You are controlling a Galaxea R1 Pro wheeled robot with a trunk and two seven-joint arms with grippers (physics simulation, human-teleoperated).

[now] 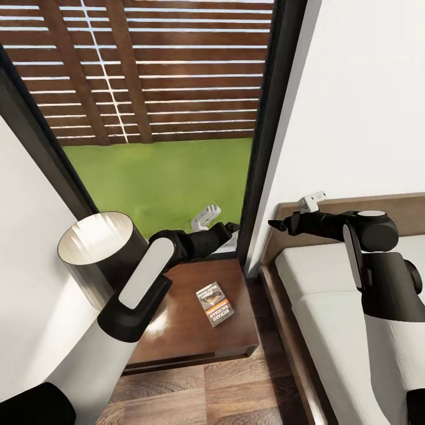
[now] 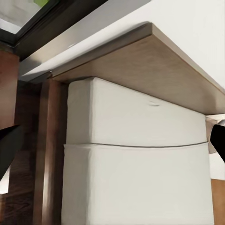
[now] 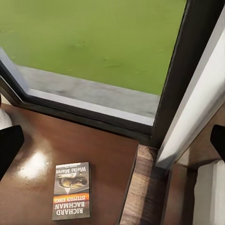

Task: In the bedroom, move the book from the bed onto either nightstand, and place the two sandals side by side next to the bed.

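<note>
Now the book (image 1: 215,304) is seen lying flat on the nightstand (image 1: 183,336), toward its right half, cover up, touched by nothing. From the right wrist view the same book (image 3: 71,190) is shown on the glossy top (image 3: 93,154), an orange band and white lettering being made out on the cover, and a bright glare on the wood beside it.

Above the back of the nightstand the left gripper (image 1: 206,217) is held, pointing toward the window; its pale fingers are seen parted, with nothing between them. A lamp with a dark shade (image 1: 100,251) is placed at the nightstand's left, partly covered by the left arm.

The right gripper (image 1: 311,202) is held up by the headboard (image 1: 354,206), over the head end of the bed (image 1: 330,307). Whether it is parted or closed cannot be told from here; nothing is seen in its grasp.

Between nightstand and bed a strip of wood-plank floor (image 1: 248,389) is left showing. Behind, green lawn (image 1: 165,177) and a slatted brown fence (image 1: 147,71) are framed by the dark window frame (image 1: 271,118). In the left wrist view the off-white mattress (image 2: 136,164) is shown against the headboard.
</note>
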